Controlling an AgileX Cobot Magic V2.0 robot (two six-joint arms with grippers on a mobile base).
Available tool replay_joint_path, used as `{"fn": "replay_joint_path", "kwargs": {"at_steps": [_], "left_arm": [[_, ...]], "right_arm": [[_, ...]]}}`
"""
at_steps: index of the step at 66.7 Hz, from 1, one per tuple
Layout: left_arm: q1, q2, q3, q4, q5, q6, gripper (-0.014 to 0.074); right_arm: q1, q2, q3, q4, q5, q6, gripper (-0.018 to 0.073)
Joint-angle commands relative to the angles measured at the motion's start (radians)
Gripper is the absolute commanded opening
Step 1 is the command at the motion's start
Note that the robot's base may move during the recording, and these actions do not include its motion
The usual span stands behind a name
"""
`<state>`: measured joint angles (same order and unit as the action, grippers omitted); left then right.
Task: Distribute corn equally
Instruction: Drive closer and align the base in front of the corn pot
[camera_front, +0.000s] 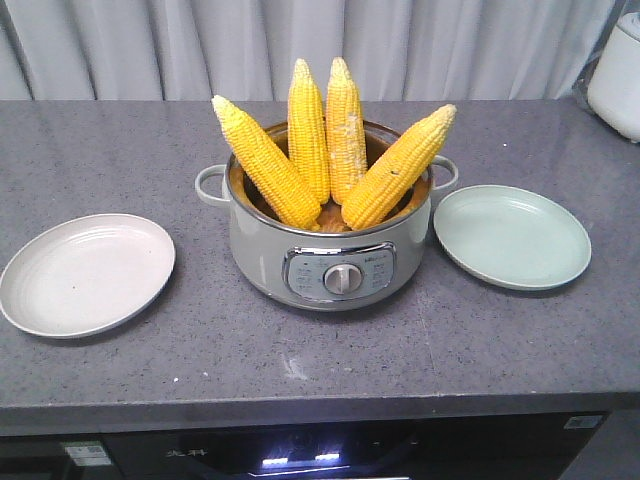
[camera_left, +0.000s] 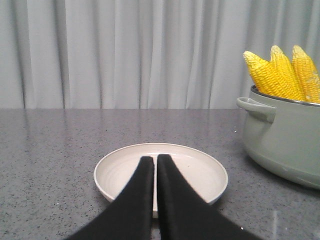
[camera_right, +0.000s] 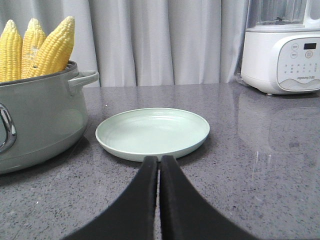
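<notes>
Four cobs of corn (camera_front: 308, 135) standing tips up, fanned out inside a grey-green pot (camera_front: 330, 262) in the middle of the counter (camera_front: 300, 365). To the pot's left, a little apart, a cream plate (camera_front: 85, 272); to its right, close by the handle, a pale green plate (camera_front: 512, 236). Clenched on nothing, the left tool (camera_left: 155, 158), tips over the cream plate's near rim. Likewise clenched and grasping nothing, the right tool (camera_right: 159, 158), at the pale green plate's near edge. Farther right, a white appliance (camera_right: 280, 55).
</notes>
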<state>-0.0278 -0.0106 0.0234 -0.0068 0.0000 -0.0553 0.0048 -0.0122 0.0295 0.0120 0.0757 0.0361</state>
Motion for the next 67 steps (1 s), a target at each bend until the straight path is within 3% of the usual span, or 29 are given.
{"fn": "replay_joint_path", "kwargs": {"at_steps": [1,67], "left_arm": [[0.003,-0.015,0.013,-0.002,-0.065,-0.007,-0.0006],[0.003,-0.015,0.013,-0.002,-0.065,-0.007,-0.0006]], "right_arm": [[-0.003,-0.003,0.010,-0.006,-0.076,-0.010,-0.0005],[-0.003,-0.003,0.010,-0.006,-0.076,-0.010,-0.0005]]}}
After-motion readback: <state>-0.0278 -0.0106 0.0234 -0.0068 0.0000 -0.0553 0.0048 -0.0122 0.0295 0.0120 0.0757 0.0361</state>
